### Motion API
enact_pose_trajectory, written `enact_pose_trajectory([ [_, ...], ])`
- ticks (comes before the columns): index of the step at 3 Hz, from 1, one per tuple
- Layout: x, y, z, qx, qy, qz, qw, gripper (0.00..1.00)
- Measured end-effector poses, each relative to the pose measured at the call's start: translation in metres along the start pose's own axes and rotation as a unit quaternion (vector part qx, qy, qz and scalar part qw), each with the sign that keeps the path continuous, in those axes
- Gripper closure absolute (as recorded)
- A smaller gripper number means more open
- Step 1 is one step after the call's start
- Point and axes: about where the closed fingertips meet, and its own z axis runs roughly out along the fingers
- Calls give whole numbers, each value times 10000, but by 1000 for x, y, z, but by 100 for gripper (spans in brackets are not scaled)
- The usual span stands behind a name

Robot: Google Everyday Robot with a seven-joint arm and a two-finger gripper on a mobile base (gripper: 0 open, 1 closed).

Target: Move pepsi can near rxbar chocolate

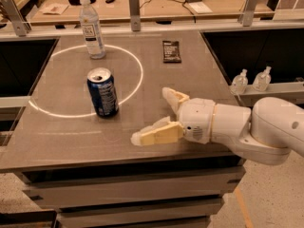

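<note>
Hovering over the tabletop (199, 80) with the tool (153, 116) spread wide and empty, facing the pepsi can (102, 92) standing upright at ten o'clock from it, the rxbar chocolate (171, 51) lying flat well apart at two o'clock from the can.

The can (102, 93) is glossy dark blue metal with a bare silver top, and the snack bar wrapper (171, 51) is dark, faintly shiny film. On the matt grey-brown table (190, 84), the water bottle (91, 30) is clear plastic. The tool (151, 115), over the table's front right with its fingers spread, is smooth matt cream and white plastic.
</note>
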Motion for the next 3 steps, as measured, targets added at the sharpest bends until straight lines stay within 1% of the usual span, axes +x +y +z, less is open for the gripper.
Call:
enact_pose_trajectory([
  [1,-14,7,21,10,-137,57,9999,0],
  [2,-16,16,48,7,-248,128,9996,0],
  [3,-18,19,76,-5,-340,95,9994,0],
])
